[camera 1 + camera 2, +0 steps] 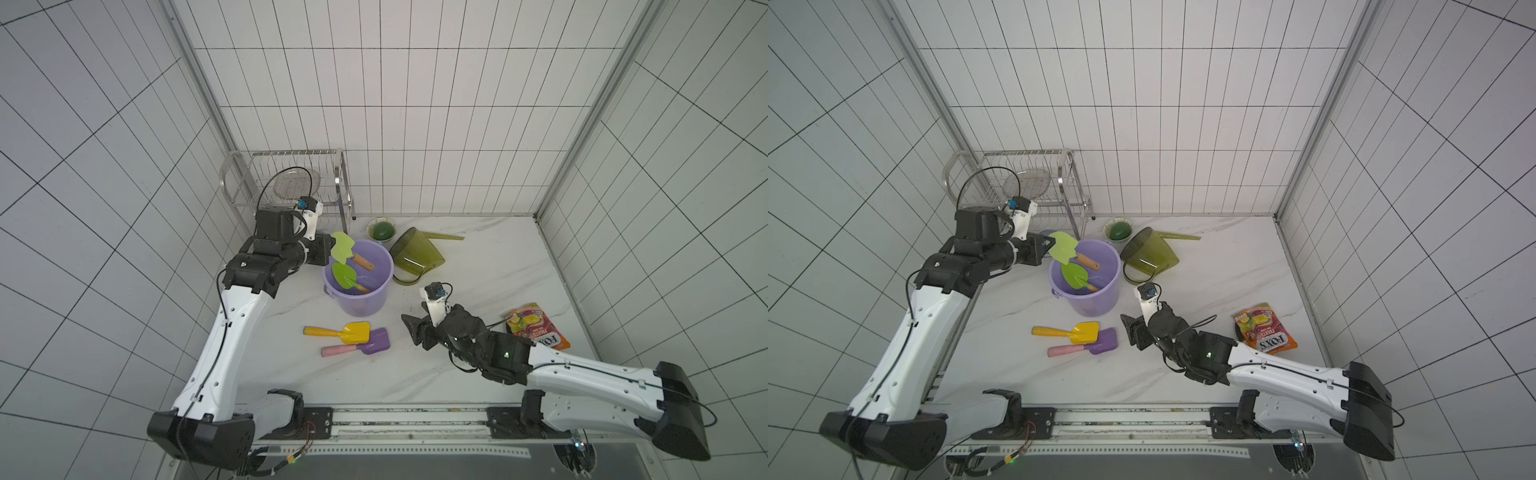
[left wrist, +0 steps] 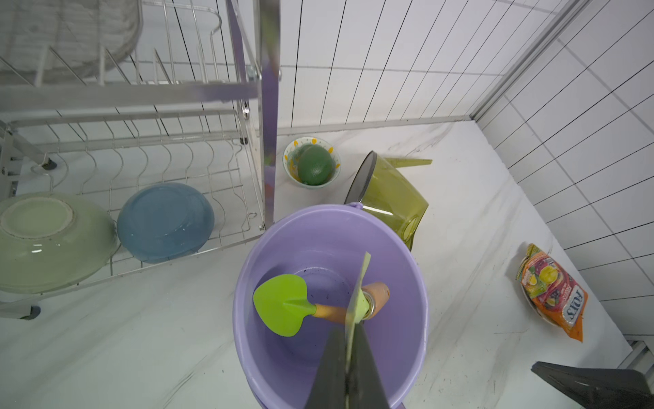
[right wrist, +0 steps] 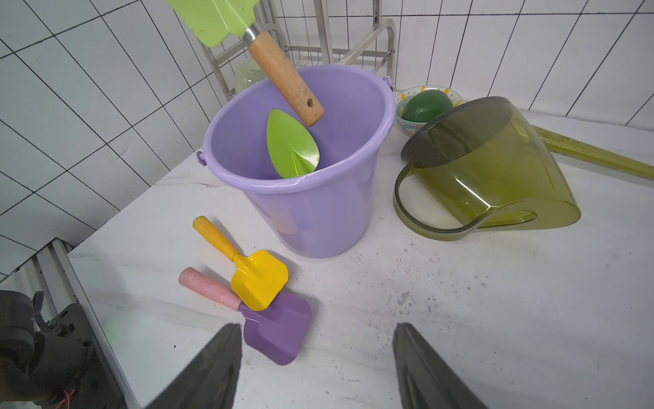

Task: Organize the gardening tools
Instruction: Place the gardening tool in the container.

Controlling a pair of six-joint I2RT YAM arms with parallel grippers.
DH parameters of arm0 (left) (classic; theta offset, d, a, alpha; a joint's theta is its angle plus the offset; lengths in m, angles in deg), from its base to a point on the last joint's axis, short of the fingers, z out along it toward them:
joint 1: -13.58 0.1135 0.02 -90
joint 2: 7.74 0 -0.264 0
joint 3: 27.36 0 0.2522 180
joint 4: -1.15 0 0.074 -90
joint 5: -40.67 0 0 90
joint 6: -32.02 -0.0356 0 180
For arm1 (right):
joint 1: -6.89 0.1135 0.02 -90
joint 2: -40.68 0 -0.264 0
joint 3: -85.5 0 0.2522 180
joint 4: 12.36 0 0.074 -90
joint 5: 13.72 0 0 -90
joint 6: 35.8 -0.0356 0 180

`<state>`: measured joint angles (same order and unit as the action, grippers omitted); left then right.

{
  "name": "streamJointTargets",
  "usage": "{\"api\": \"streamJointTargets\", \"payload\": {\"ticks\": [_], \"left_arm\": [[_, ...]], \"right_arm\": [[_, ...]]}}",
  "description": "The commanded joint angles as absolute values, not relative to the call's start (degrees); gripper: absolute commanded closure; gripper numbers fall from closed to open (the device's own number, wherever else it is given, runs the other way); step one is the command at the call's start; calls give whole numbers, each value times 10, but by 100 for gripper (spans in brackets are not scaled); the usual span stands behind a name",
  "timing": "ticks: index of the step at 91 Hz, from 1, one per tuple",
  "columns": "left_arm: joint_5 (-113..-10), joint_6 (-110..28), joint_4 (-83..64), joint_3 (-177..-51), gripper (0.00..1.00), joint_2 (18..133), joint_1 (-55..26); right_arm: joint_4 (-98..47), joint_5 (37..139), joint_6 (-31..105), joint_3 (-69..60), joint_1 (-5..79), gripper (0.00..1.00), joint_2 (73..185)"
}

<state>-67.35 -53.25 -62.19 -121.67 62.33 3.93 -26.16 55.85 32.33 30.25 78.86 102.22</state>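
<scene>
Two shovels, yellow scoop (image 1: 357,331) and purple scoop (image 1: 376,340), lay on the worktop (image 1: 478,270), blades toward the nearer right tool (image 1: 411,330), jaws apart, while the left tool (image 1: 333,248) clamped the pale-green spade (image 1: 344,247) above the bucket (image 1: 361,303).

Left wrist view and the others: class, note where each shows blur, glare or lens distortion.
Left wrist view: the pale-green spade with wooden handle, near the lens, looks soft, as does the near rail of the steel wire dish rack. Right wrist view: glare on the bright-green trowel blade. Both top views: white tiled wall lines curve near the edges.
</scene>
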Motion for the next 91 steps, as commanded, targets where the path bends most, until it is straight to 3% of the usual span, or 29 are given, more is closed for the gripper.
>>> {"api": "streamJointTargets", "payload": {"ticks": [1, 74, 91], "left_arm": [[-617, -534, -577, -1186, 100, 636, 10], [-609, -551, -592, -1135, 100, 750, -3], [-608, -552, -597, -1133, 80, 764, -2]], "right_arm": [[-268, 544, 306, 313, 784, 29, 1032], [-294, 592, 256, 291, 771, 28, 1142], [-295, 629, 235, 291, 770, 26, 1164]]}}
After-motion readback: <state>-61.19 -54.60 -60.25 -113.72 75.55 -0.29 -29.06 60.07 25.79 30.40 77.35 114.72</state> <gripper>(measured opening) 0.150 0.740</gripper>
